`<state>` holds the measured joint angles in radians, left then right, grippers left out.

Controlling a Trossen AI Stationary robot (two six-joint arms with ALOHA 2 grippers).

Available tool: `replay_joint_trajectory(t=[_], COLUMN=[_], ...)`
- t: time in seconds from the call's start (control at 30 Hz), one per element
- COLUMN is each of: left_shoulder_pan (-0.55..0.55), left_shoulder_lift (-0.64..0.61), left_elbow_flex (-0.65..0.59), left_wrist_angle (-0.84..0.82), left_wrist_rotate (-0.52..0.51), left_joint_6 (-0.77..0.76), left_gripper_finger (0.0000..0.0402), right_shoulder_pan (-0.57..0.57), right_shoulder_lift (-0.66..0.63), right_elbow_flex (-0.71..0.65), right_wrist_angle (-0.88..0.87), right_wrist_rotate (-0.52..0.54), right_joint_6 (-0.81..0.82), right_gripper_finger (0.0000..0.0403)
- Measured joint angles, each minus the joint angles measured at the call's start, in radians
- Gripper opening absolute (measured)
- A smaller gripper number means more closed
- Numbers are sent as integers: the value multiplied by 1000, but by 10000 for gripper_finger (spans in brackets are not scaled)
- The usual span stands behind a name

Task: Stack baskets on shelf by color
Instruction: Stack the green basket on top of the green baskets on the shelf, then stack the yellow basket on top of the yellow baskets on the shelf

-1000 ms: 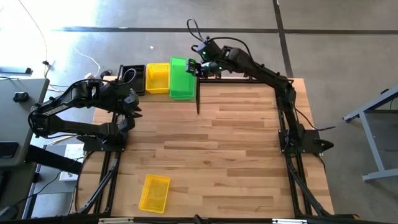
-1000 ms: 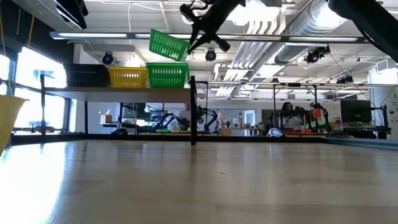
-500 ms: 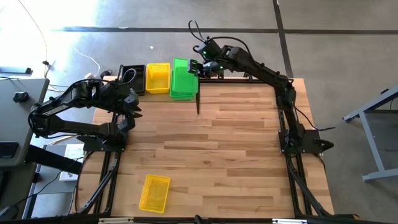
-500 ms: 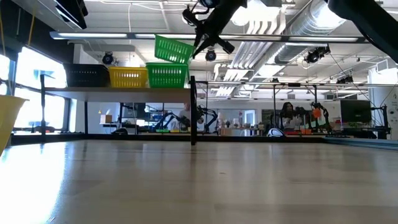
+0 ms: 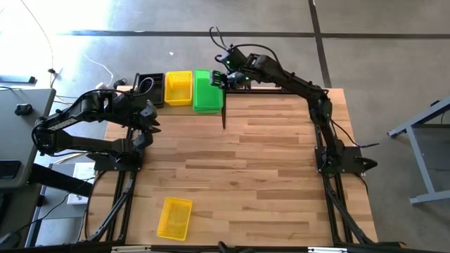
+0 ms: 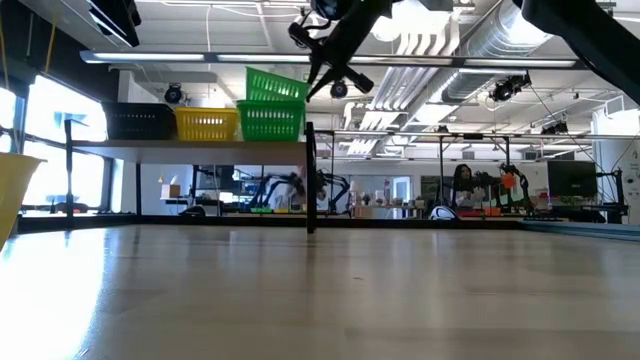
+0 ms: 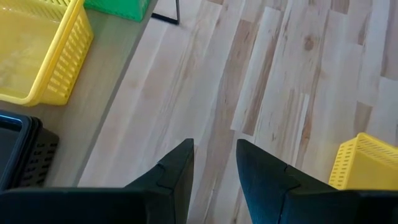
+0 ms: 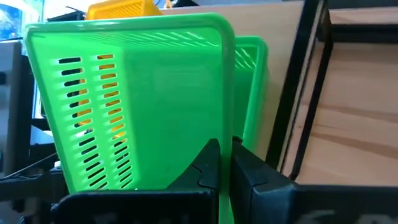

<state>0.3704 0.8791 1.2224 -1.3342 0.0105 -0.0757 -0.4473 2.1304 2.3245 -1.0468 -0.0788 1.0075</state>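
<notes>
My right gripper [image 5: 220, 79] [image 6: 318, 72] is shut on a bright green basket [image 5: 204, 90] [image 6: 276, 86] at the shelf's right end. That basket sits slightly tilted just above another green basket [image 6: 268, 121] [image 8: 252, 87] standing on the shelf board [image 6: 190, 147]. A yellow basket [image 5: 178, 88] and a black basket [image 5: 149, 87] stand on the shelf to its left. Another yellow basket [image 5: 174, 216] [image 7: 367, 163] lies on the table near its near-left corner. My left gripper [image 5: 150, 121] [image 7: 214, 168] waits open over the table's left edge. My right gripper pinches the green basket's right side wall [image 8: 225, 118] near the rim, with one finger inside the basket and one outside. The fingers [image 8: 208, 163] come from the table's right, slanting down. The basket is held slightly tilted, its bottom at the rim of the green basket below; whether they touch, I cannot tell.
The shelf's black end upright [image 5: 223, 112] [image 6: 310, 175] stands right beside the held basket. The slatted wooden tabletop [image 5: 274, 161] stretches out to the right of and nearer than the shelf. Cables lie on the floor beyond the table's far-left corner.
My right gripper has moved down toward the shelf and carried the green basket with it. The basket was held high and strongly tilted; it now sits lower and closer to level, just above the green basket on the shelf.
</notes>
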Motion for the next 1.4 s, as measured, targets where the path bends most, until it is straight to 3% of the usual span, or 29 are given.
replay_joint_trajectory(t=[0.17, 0.6, 0.87, 1.1, 1.4], left_shoulder_pan=[0, 0, 0, -6, -177], left_shoulder_lift=[0, 0, 0, 0, -1], left_elbow_flex=[0, 0, 0, 0, 0], left_wrist_angle=[0, 0, 0, -15, -40], left_wrist_rotate=[0, 0, -35, -21, 53], left_joint_6=[0, 0, 0, -37, -209], left_gripper_finger=[110, 110, 110, 110, 110], right_shoulder_pan=[0, 0, -3, 26, 147], right_shoulder_lift=[0, 0, -1, -28, -81], right_elbow_flex=[0, 0, 0, 0, 0], right_wrist_angle=[29, 44, 159, 140, 108], right_wrist_rotate=[23, 49, 42, -50, 44], right_joint_6=[-22, -72, -179, -384, -449], right_gripper_finger=[14, 98, 103, 103, 103])
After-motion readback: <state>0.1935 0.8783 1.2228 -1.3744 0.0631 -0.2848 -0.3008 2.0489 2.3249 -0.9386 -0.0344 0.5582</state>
